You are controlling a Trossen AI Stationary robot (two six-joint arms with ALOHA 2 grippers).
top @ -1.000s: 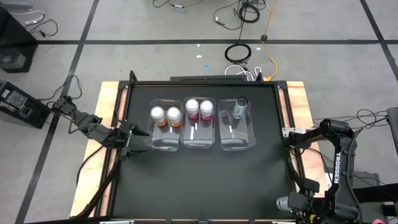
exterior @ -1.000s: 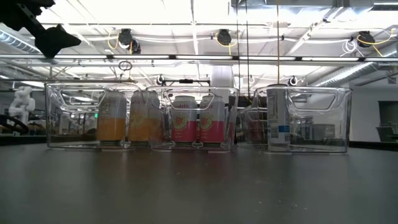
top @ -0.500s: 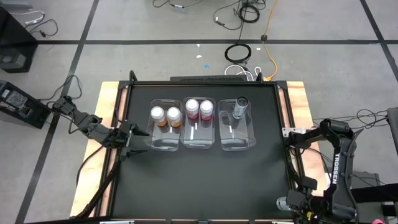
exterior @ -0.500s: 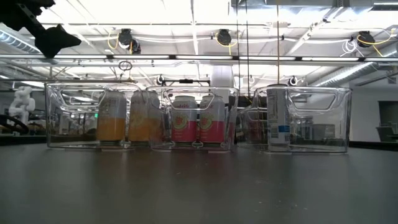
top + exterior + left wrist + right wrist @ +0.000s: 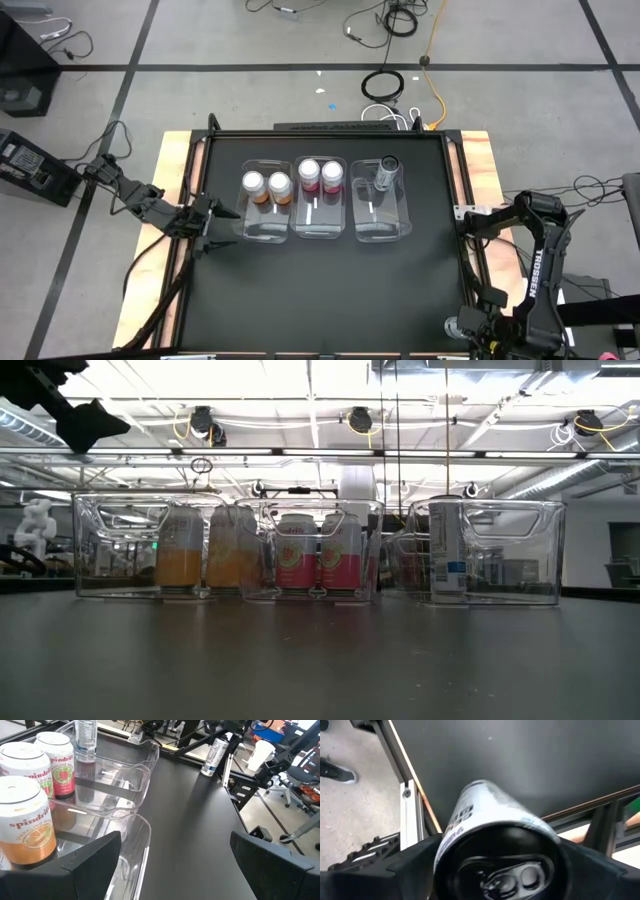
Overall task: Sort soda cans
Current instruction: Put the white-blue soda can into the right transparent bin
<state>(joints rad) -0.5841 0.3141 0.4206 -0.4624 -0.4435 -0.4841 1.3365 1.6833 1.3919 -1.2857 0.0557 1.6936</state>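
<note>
Three clear bins stand in a row at the table's far middle. The left bin (image 5: pixel 265 228) holds two orange soda cans (image 5: pixel 266 185). Two pink cans (image 5: pixel 320 175) are in the middle bin (image 5: pixel 320 228), and one dark can (image 5: pixel 386 170) is in the right bin (image 5: pixel 380 228). Another grey can (image 5: pixel 455 327) stands upright at the table's near right corner. My right gripper (image 5: pixel 500 870) points down over it, open, one finger on each side of its top. My left gripper (image 5: pixel 180 870) waits open beside the left bin. My right gripper comes at the grey can from above, pointing down, its fingers (image 5: pixel 415 865) standing on either side of the can's top rim (image 5: pixel 485 845). The can stands upright on the table. I cannot tell whether the fingers touch it.
The table's metal frame rail (image 5: pixel 415 795) and wooden edge run close beside the grey can. A person's shoe (image 5: pixel 332 770) shows on the floor beyond the rail. Bare black tabletop (image 5: pixel 320 290) lies between the bins and the near edge.
My right arm has sunk a little toward the grey can at the near right corner. The cans and bins have kept their places.
</note>
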